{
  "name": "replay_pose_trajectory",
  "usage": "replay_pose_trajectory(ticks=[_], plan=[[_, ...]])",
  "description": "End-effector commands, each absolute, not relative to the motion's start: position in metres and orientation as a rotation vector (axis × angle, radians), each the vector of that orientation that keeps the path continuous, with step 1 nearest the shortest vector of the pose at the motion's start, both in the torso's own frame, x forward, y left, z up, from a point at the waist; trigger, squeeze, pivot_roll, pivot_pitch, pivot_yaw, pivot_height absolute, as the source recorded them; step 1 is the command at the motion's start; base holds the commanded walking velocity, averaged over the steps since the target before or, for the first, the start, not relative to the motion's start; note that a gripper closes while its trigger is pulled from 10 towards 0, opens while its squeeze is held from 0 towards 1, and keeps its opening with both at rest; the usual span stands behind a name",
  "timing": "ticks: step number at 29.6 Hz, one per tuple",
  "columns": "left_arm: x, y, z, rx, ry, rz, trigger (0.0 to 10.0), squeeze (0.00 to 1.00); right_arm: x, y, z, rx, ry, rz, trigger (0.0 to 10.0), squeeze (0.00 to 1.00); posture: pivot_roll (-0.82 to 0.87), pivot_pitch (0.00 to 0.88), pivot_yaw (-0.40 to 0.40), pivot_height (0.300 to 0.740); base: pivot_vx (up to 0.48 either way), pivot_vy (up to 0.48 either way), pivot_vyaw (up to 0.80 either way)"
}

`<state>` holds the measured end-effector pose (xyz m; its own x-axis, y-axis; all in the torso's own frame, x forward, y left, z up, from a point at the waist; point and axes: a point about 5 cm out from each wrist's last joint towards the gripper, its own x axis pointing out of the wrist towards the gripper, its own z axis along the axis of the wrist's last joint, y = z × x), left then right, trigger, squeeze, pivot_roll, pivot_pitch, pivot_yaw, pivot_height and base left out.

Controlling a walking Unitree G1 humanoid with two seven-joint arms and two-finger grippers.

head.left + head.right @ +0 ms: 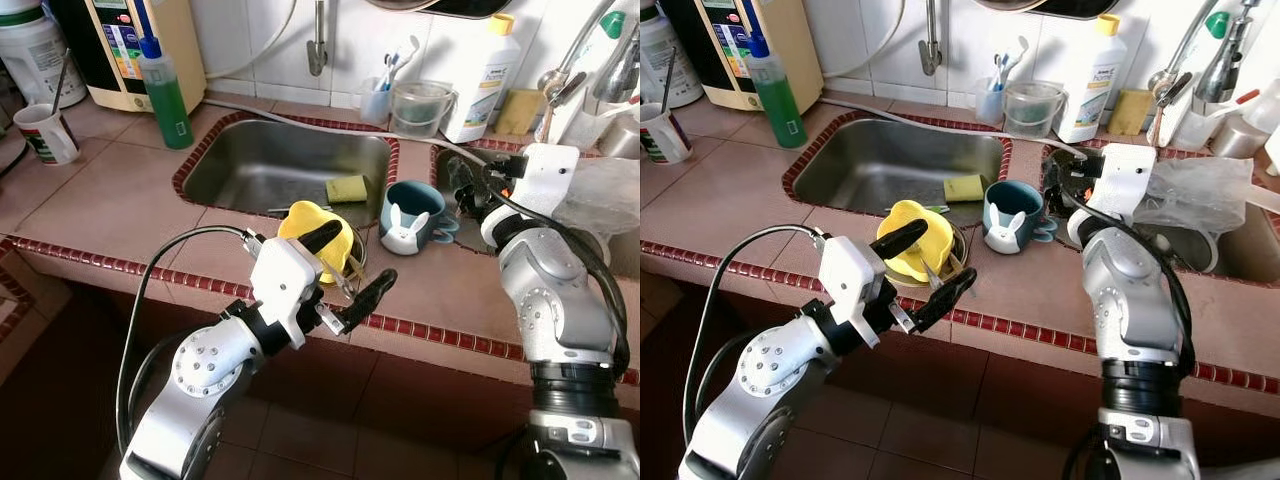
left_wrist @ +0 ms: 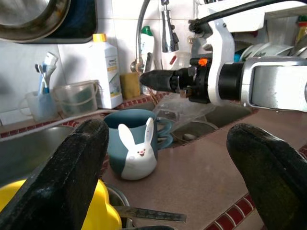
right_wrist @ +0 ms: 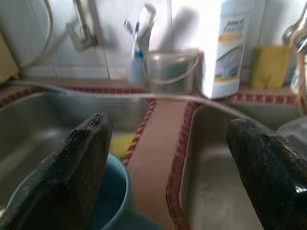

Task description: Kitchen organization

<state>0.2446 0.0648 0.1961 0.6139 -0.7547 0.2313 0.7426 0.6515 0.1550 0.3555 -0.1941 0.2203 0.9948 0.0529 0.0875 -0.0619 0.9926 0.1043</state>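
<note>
The left pincer (image 1: 345, 268) hangs low in the centre of the head frames with its black fingers spread wide and nothing between them, poised just at the front edge of the tiled worktop (image 1: 110, 190) beside a yellow cup (image 1: 312, 228) that sits in a small metal dish. The step in hand is the right pincer's reach for the blue rabbit mug; the next move calls for easing it to the mug's handle while the left pincer stays still. The right pincer (image 1: 1060, 185), also spread and empty, hovers at centre right over the left edge of the right-hand basin, near the mug. The head views lay out the whole scene: the steel sink (image 1: 250, 160) with a yellow sponge (image 1: 346, 188) at its near side, a green bottle (image 1: 165, 95) at upper left. The left wrist view adds what they hide: a flat metal blade (image 2: 146, 214) lying by the yellow cup. The right wrist view shows the white bottle (image 3: 230, 48) and a clear tub (image 3: 172, 72) against the tiled wall.
</note>
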Motion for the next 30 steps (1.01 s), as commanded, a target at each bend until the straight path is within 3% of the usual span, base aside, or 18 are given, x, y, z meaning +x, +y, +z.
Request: replay_pose_trajectory(ticks=[1, 12, 27, 28, 29, 30], plan=[[0.241, 0.063, 0.199, 0.052, -0.300, -0.867, 10.0, 0.00, 0.357, -0.197, 0.224, 0.114, -0.077, 0.067, 10.0, 0.00, -0.03, 0.123, -0.016, 0.740, 0.000, 0.000, 0.00], [0.240, 0.062, 0.199, 0.045, -0.298, -0.857, 10.0, 0.00, 0.357, -0.199, 0.218, 0.032, 0.054, 0.159, 10.0, 0.00, -0.04, 0.126, -0.024, 0.740, 0.000, 0.000, 0.00], [0.240, 0.062, 0.200, 0.041, -0.297, -0.843, 10.0, 0.00, 0.359, -0.207, 0.202, 0.053, 0.217, 0.104, 10.0, 0.00, -0.03, 0.137, -0.028, 0.740, 0.000, 0.000, 0.00], [0.241, 0.062, 0.200, 0.040, -0.297, -0.840, 10.0, 0.00, 0.359, -0.208, 0.201, 0.047, 0.221, 0.095, 9.2, 0.00, -0.03, 0.139, -0.029, 0.740, 0.000, 0.000, 0.00], [0.241, 0.063, 0.200, 0.039, -0.296, -0.838, 10.0, 0.00, 0.359, -0.208, 0.201, 0.042, 0.225, 0.089, 9.2, 0.00, -0.03, 0.139, -0.029, 0.740, 0.000, 0.000, 0.00], [0.241, 0.063, 0.200, 0.038, -0.297, -0.833, 10.0, 0.00, 0.359, -0.209, 0.198, 0.053, 0.246, 0.085, 4.9, 0.00, -0.03, 0.142, -0.030, 0.740, 0.000, 0.000, 0.00]])
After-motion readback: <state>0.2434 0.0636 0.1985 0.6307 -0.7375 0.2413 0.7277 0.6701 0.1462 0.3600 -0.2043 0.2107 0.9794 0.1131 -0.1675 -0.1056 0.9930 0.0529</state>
